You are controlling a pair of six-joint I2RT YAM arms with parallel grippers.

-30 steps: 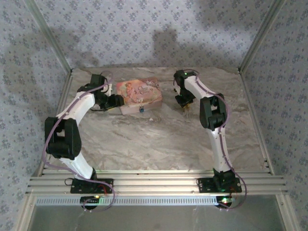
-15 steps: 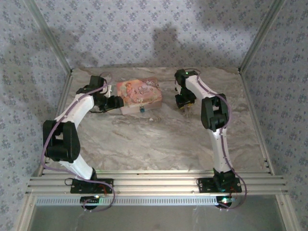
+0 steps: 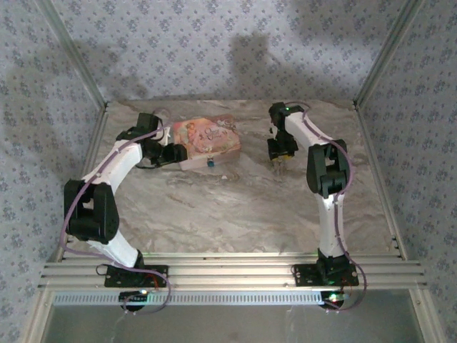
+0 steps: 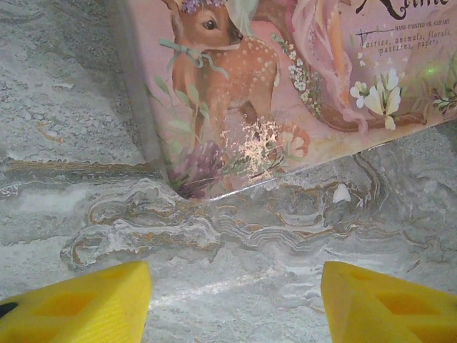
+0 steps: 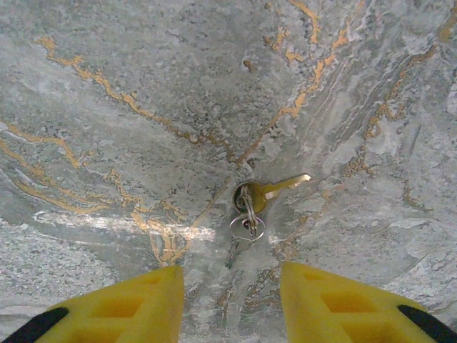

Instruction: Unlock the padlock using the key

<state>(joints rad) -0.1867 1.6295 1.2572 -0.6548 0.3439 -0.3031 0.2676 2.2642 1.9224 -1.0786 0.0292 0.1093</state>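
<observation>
The right pincer (image 5: 228,289) hangs part-open over the marbled table (image 5: 107,86) with nothing in it. Its yellow fingers (image 5: 143,300) flank a gap aimed at the key (image 5: 265,191), which lies flat just ahead at about 12 o'clock, blade toward 2 o'clock, on a ring (image 5: 248,229). It looks lined up for a pickup. Off at its 9 o'clock, the left pincer (image 4: 235,286) stands wide and empty at the end of the pink box (image 4: 285,86), probably to brace it. The padlock (image 3: 211,163), blue, hangs on the box's front face, at the lid's 6 o'clock.
</observation>
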